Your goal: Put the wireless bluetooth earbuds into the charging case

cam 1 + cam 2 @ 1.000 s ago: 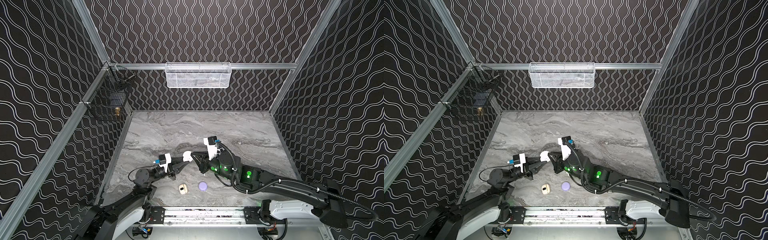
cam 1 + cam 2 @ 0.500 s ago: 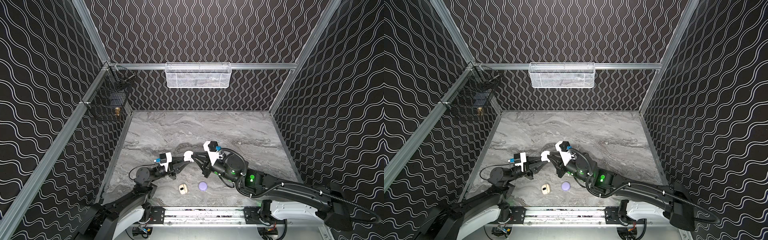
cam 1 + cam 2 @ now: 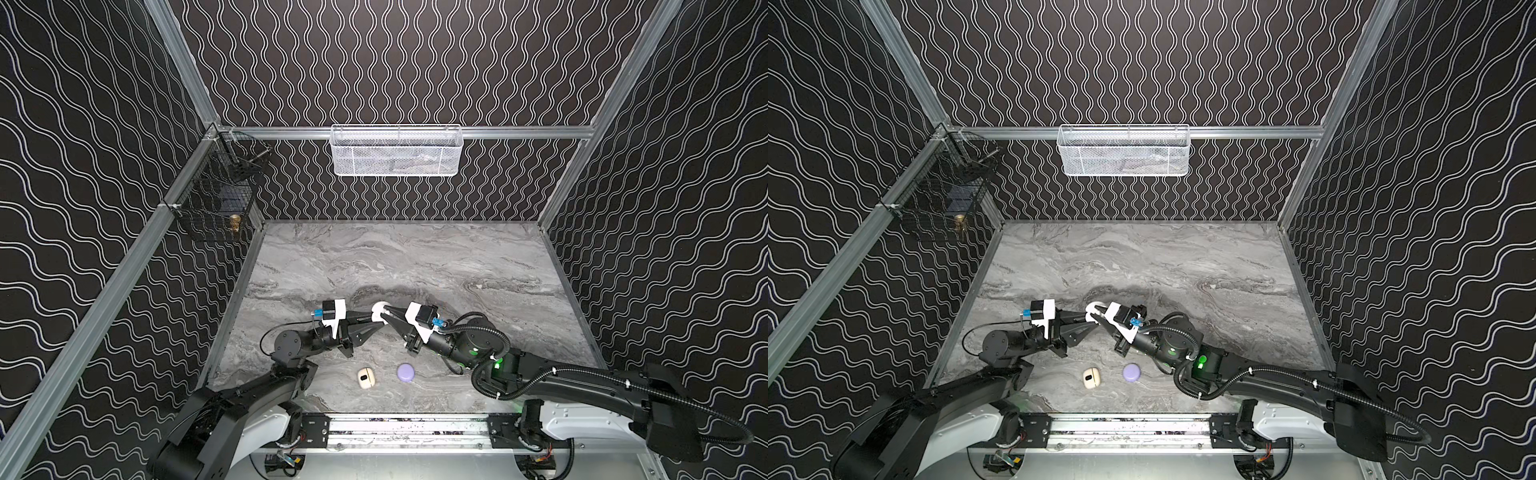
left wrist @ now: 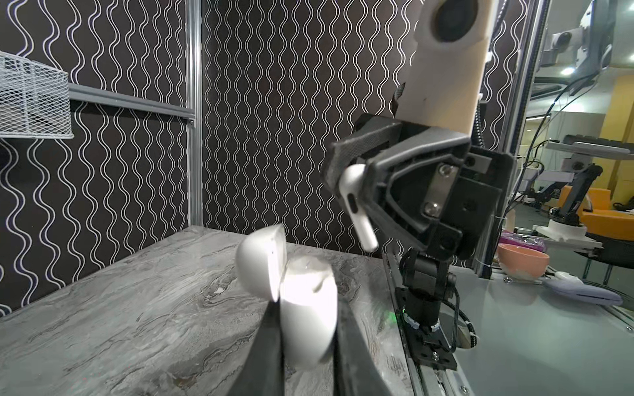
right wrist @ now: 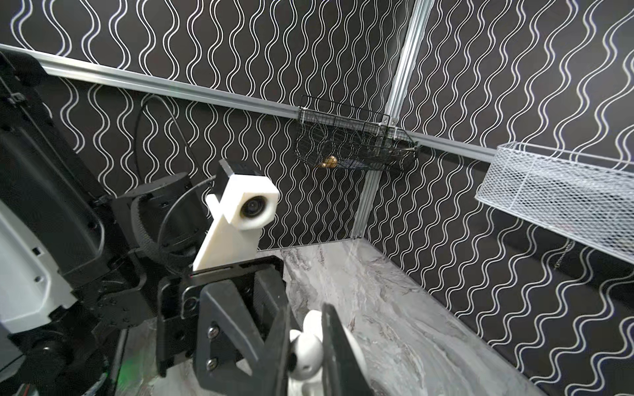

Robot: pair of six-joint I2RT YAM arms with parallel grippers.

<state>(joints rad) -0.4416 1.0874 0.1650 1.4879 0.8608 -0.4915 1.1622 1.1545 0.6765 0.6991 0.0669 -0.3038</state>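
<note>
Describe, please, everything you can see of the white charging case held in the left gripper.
The white charging case is a rounded, glossy shell of smooth plastic, its hinged lid swung open and standing beside the body. The left gripper is shut on the body, a dark finger on each side, holding it upright. Glare hides the inside. The right gripper holds a white earbud stem-down close above the opening, not touching it.

The white case (image 4: 308,315) is blurred, its sockets unreadable; the earbud (image 5: 306,355) is well inside the left wrist view
</note>
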